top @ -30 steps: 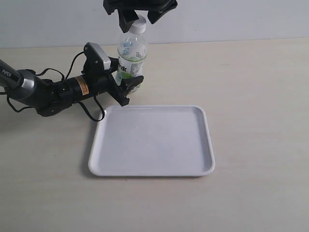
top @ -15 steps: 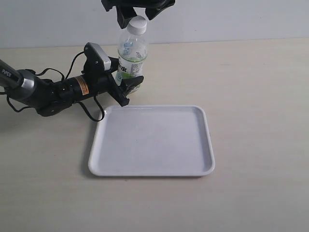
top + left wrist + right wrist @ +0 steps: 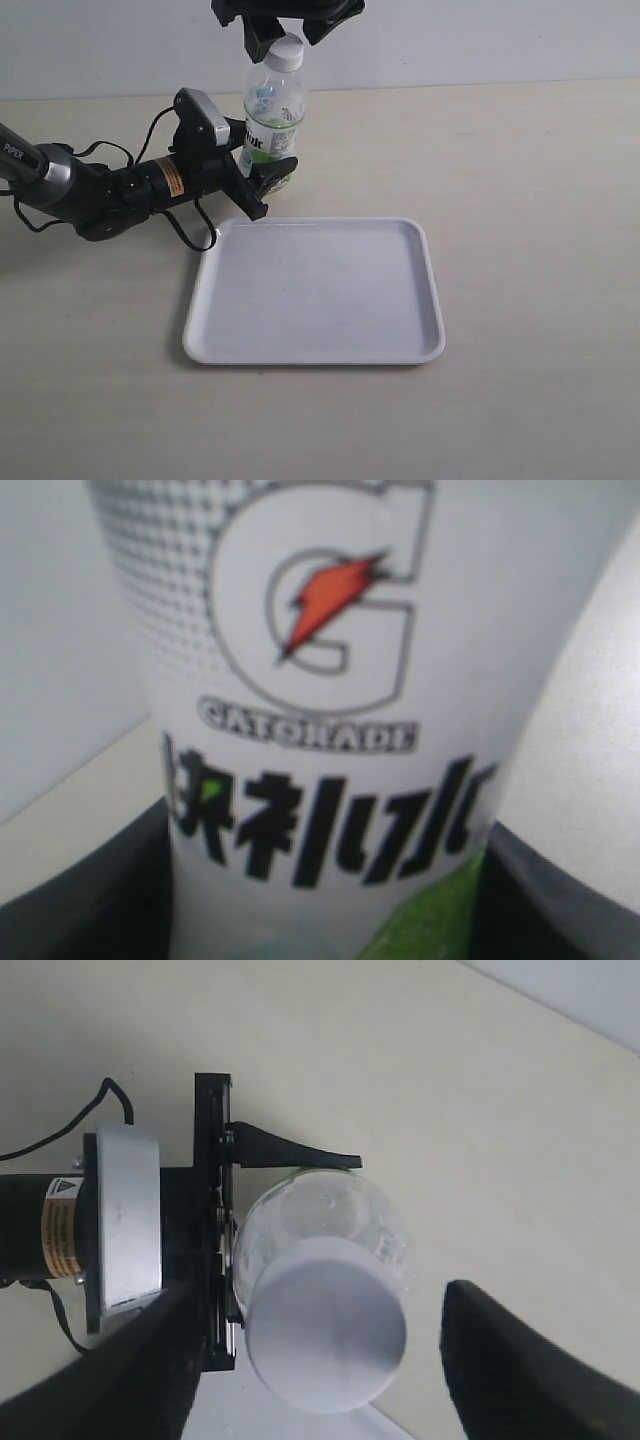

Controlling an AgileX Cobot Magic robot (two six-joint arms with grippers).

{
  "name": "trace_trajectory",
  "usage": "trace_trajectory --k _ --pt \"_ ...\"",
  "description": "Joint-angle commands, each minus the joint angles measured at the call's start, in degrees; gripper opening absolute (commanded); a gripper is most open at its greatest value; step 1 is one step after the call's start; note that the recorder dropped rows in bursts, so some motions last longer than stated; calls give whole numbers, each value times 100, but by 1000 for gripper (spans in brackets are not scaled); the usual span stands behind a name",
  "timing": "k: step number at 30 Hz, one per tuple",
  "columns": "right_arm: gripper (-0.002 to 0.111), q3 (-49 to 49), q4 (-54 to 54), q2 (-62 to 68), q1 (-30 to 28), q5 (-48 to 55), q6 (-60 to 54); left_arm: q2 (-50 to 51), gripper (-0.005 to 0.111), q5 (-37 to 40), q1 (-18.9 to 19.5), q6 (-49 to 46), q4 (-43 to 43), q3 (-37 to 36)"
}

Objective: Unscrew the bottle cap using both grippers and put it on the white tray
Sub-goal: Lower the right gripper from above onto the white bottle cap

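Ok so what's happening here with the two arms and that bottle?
The left pincer grips the bottle low on its body, holding it upright on the table beside the white tray. The right pincer hangs above it, open, with a finger on either side of the bottle cap. The cap is still on the bottle.

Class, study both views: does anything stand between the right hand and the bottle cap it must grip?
Nothing visible does. The right hand hangs open over the Gatorade bottle, its fingers flanking the bottle cap on either side.
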State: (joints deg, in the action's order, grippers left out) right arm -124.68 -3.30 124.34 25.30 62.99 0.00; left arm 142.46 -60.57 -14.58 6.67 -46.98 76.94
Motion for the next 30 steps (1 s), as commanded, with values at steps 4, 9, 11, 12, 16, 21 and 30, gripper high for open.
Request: trace_trajectory --k 4,9,11,12,16,21,30 --pt "63 -36 72 47 2 -56 0 2 0 182 -35 -45 -43 -44" --pt "57 -36 91 47 2 -41 0 2 0 182 -35 -45 -43 -44" --pt "55 -36 91 47 2 -41 0 2 0 182 -35 -45 -43 -44" --pt "55 -36 91 47 2 -41 0 2 0 182 -35 -45 -43 -44" --pt "48 -36 91 47 2 -41 0 2 0 182 -35 -45 -43 -44" --pt "18 -36 78 47 2 -17 0 2 0 182 -35 -45 -43 -44" --pt "0 -36 89 47 2 115 -992 2 0 182 -35 -46 -54 -44"
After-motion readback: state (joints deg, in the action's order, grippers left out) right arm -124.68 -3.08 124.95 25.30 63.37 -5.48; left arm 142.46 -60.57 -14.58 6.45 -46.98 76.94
